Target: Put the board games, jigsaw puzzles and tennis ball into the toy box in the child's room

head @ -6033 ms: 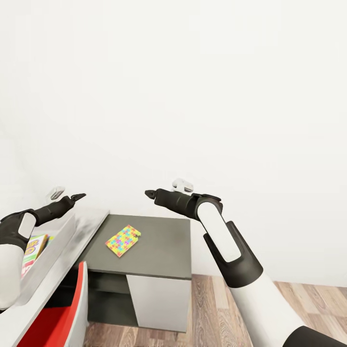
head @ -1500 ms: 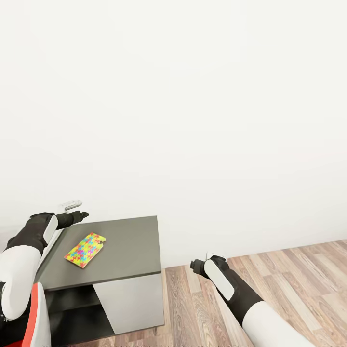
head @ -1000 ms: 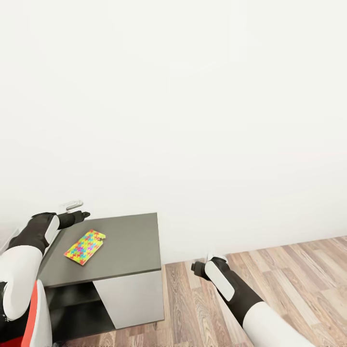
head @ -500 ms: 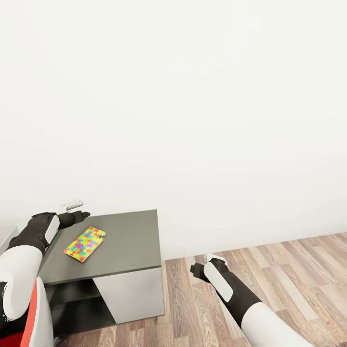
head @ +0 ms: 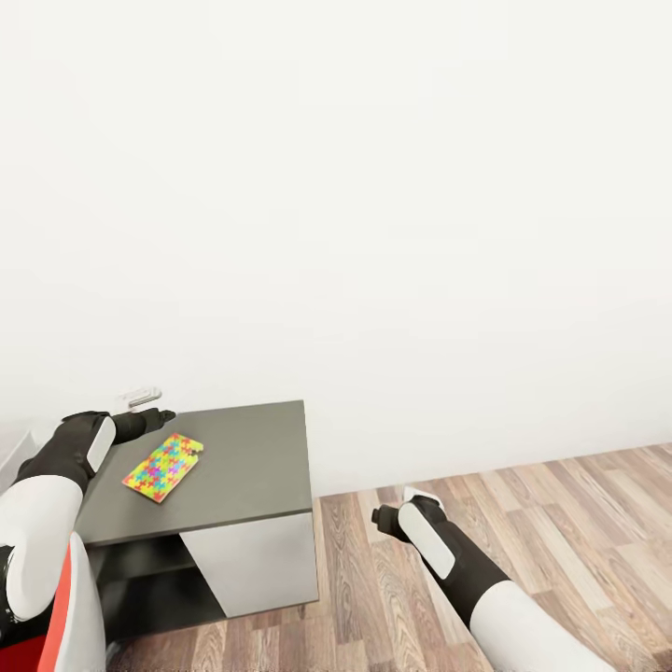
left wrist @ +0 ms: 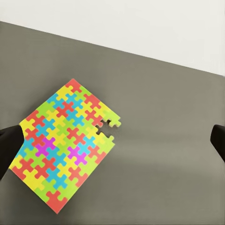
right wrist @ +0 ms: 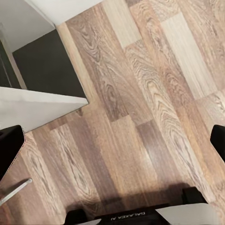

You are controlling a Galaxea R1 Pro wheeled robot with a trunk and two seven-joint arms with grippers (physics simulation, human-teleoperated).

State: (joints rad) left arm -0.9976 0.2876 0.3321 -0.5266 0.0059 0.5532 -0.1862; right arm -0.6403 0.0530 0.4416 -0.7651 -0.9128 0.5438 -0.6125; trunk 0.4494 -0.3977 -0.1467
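A jigsaw puzzle (head: pixel 163 467) of bright yellow, pink, green and blue interlocking pieces lies flat on the dark grey cabinet (head: pixel 243 471), near the top's left edge and turned at an angle to its sides. Along one of the puzzle's long edges a notch shows where a piece is out. The left tool (head: pixel 164 415) hangs above the cabinet's far left corner, just beyond the puzzle and clear of it; in the left wrist view its two dark fingertips (left wrist: pixel 10 145) stand wide apart, one over a corner of the jigsaw puzzle (left wrist: pixel 65 144), the other over bare grey top. The right arm is lowered beside the cabinet, its right tool (head: pixel 378 514) held over the wood-plank floor (head: pixel 560 523); the right wrist view shows its fingertips (right wrist: pixel 10 147) spread wide with nothing between them, the floor (right wrist: pixel 140 108) below and the cabinet's pale side panel (right wrist: pixel 37 110) nearby. A plain white wall (head: pixel 373 233) rises behind the cabinet. A red and white shape (head: pixel 70 616) shows at the lower left edge of the head view.
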